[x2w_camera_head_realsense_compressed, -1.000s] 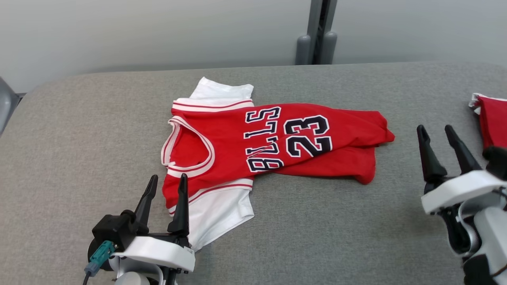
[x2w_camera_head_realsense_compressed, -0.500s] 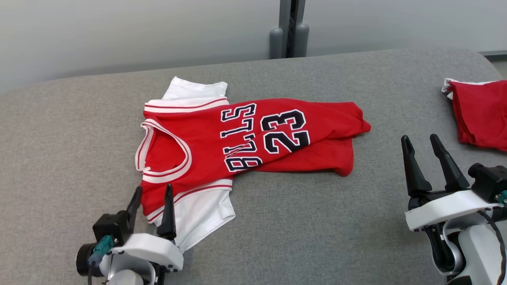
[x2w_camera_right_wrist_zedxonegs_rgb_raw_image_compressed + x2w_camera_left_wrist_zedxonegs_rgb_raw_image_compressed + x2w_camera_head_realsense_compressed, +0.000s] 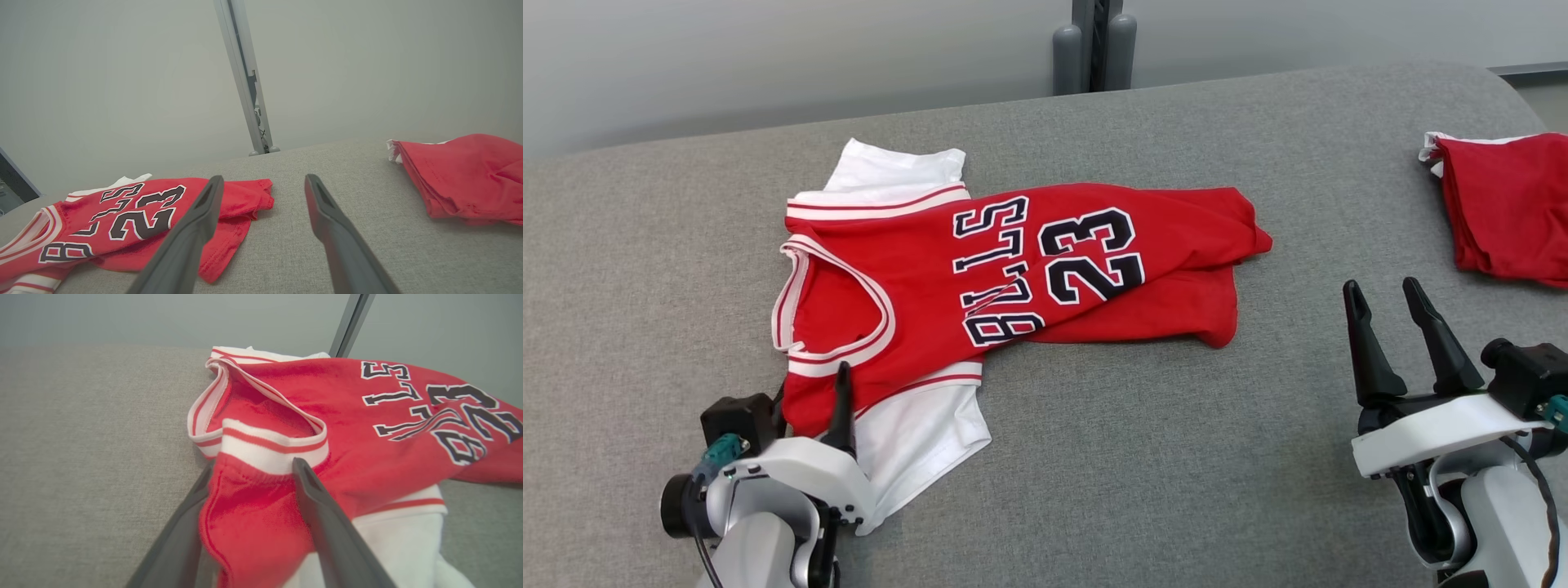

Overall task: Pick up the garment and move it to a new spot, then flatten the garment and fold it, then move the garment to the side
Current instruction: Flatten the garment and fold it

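Lying crosswise, jersey (image 3: 1013, 269) points neck-first left (hem right).

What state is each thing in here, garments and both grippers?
jersey, lying unfolded and wrinkled on the grey table, hem end bunched.
folded red garment, folded, lying at the table's right end.
left gripper, open, jaws straddling the jersey's near shoulder.
right gripper, open, empty, apart from the jersey.
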Robot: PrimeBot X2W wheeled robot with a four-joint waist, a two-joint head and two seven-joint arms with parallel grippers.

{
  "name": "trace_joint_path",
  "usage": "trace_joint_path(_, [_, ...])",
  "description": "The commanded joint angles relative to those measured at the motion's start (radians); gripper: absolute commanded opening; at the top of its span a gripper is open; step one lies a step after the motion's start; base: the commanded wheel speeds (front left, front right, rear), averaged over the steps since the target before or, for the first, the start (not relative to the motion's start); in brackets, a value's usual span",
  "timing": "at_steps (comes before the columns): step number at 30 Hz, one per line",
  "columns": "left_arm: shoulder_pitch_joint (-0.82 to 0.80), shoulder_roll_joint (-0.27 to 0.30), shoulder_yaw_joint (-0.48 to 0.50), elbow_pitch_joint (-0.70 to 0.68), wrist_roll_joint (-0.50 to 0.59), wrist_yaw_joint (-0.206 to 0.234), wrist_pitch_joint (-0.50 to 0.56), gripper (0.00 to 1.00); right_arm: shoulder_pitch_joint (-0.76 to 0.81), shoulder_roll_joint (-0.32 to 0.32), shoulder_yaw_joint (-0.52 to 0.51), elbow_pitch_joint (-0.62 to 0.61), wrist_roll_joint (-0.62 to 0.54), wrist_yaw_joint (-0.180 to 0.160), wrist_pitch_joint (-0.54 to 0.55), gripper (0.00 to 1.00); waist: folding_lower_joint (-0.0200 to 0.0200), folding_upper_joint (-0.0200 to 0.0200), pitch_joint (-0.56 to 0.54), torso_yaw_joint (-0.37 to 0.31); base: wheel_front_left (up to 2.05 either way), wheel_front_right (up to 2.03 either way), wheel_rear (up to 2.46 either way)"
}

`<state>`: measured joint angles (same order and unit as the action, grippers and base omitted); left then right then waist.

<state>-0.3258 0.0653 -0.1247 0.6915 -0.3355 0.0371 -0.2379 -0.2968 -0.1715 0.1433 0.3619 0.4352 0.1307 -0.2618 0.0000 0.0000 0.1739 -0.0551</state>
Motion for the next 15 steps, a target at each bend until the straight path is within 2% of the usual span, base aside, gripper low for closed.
trace_joint_path(1, [-0.022,0.010,-0.001,0.010,-0.002,-0.008,-0.002,0.00,0.007,-0.004,-0.004,-0.006,-0.003,0.000,-0.005,1.00,0.0000,0.0000,0.002,0.000,0.00,0.00,0.00])
trace_joint_path(5, [-0.067,0.017,0.024,0.037,-0.036,-0.034,-0.011,0.00,0.006,-0.006,-0.002,-0.004,-0.015,0.000,-0.005,1.00,0.0000,0.0000,0.009,0.008,0.00,0.00,0.00])
trace_joint_path(15, [-0.162,0.089,0.085,0.089,-0.071,-0.027,-0.019,0.00,-0.021,-0.006,0.034,0.006,-0.044,0.000,-0.005,1.00,0.0000,0.0000,0.032,0.033,0.00,0.00,0.00])
